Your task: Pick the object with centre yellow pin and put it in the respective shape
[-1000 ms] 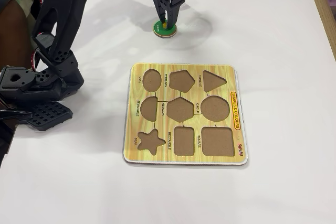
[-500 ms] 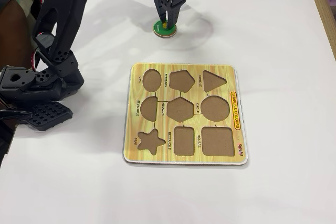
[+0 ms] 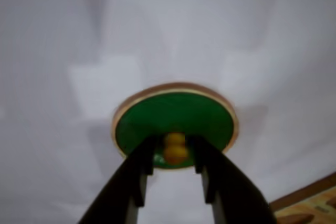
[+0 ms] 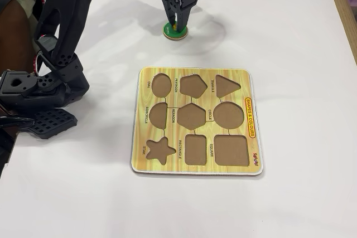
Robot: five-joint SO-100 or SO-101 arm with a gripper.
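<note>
The object with centre yellow pin, a green disc with a pale rim (image 4: pixel 168 29), lies on the white table beyond the puzzle board in the fixed view. My gripper (image 4: pixel 176 26) reaches down onto it from above. In the wrist view the two dark fingers (image 3: pixel 139 174) stand close on either side of the yellow pin (image 3: pixel 175 148), and the gripper (image 3: pixel 175 156) is part open around it over the green disc (image 3: pixel 176 114). The respective shape, the round brown cutout labelled CIRCLE (image 4: pixel 228 115), is empty at the board's right middle.
The yellow wood-grain board (image 4: pixel 195 74) holds several empty cutouts, among them an oval (image 4: pixel 162 85) and a hexagon (image 4: pixel 191 116). Its corner shows in the wrist view (image 3: pixel 315 208). The black arm base (image 4: pixel 39 96) fills the left side. A wooden table edge (image 4: pixel 346 9) runs at right.
The fingers have moved down slightly around the yellow pin. The disc has stayed in the same place beyond the board.
</note>
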